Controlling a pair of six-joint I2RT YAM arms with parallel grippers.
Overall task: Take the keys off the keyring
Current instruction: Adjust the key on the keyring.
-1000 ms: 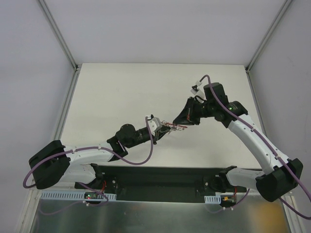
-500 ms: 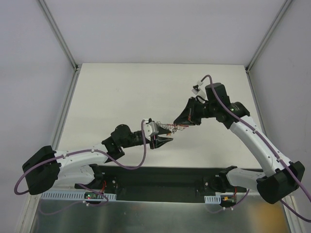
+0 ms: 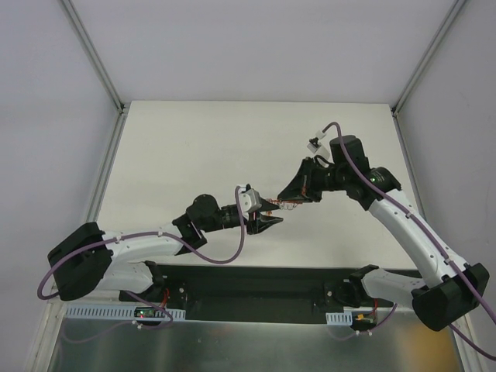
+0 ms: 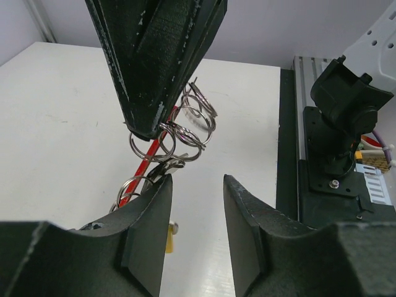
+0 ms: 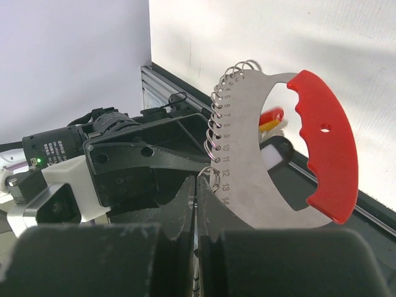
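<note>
The keyring [image 3: 280, 203], a string of silver wire loops with a red piece, hangs in the air over the middle of the surface [image 3: 186, 139], somewhat toward its near edge. Its long axis runs left to right. The right end effector [image 3: 296, 198] is clenched on a loop partway along it, while the left end effector [image 3: 268, 216] sits just beside the loops' left end, jaws parted and grasping nothing. Bare surface spreads far and left, and the near edge lies close.
</note>
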